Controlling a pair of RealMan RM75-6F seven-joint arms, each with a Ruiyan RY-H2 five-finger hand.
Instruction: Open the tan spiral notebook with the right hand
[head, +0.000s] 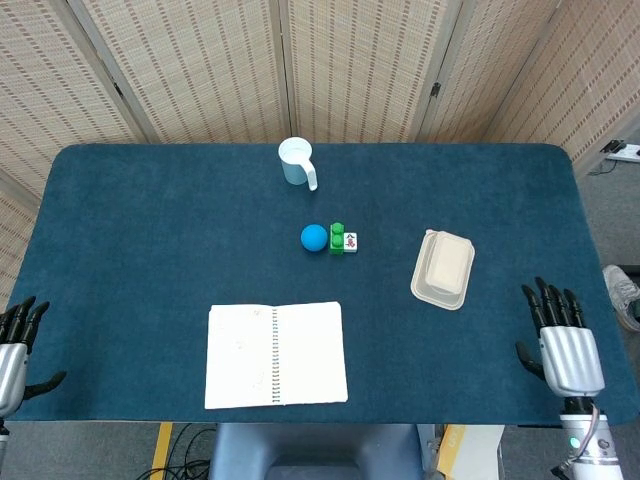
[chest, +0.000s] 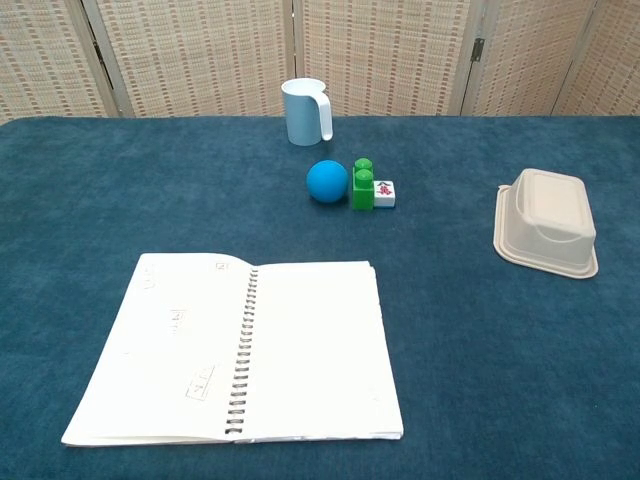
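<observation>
The spiral notebook (head: 275, 354) lies open and flat near the table's front edge, white lined pages up, its spiral running down the middle; the chest view shows the notebook (chest: 240, 345) at lower left. My right hand (head: 563, 340) hangs at the table's front right corner, fingers straight and apart, holding nothing, far from the notebook. My left hand (head: 14, 345) shows at the front left edge, fingers spread, empty. Neither hand appears in the chest view.
A pale blue mug (head: 297, 163) stands at the back centre. A blue ball (head: 314, 237), a green block (head: 337, 238) and a small white tile (head: 350, 242) sit in a row mid-table. An upturned beige container (head: 443, 268) lies to the right.
</observation>
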